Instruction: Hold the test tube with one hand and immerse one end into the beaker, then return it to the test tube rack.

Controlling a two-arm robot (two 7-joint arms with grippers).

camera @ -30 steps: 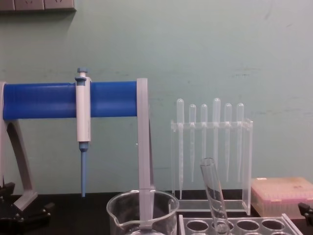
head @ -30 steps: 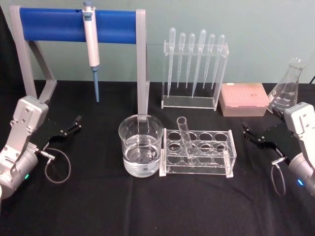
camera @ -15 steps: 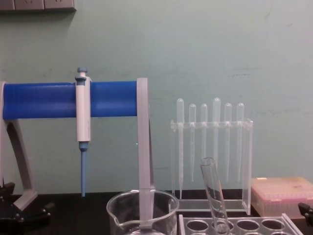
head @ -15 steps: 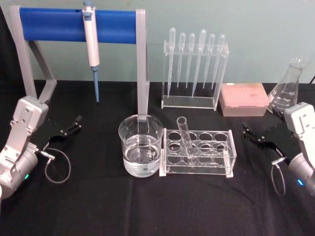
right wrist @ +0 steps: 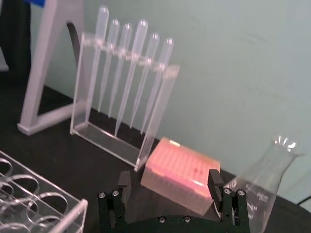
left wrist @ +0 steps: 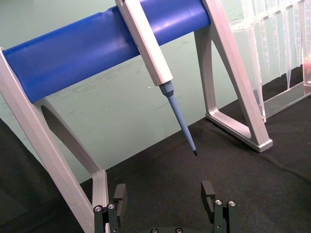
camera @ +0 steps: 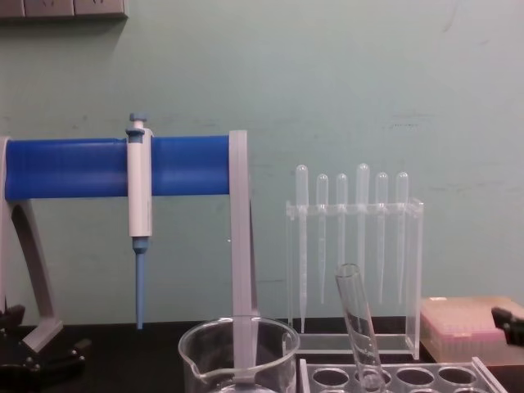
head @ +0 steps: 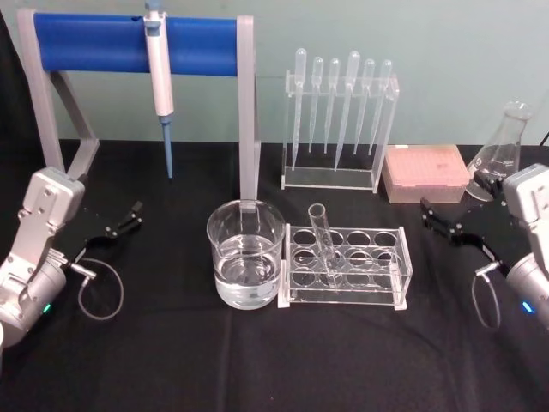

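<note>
Right gripper rises, fingers apart, empty: reach for tube likely starting. Tube leans in rack beside beaker. Left gripper parked, fingers apart.

Beaker stands left of test tube; right side open.

test tube in rack, beaker left

The left gripper is held low at the robot's left, directed inward, with the silver wrist angled up behind it. Its fingers are spread apart and empty. The right gripper is held at the robot's right, directed inward, fingers likewise spread and empty.
</note>
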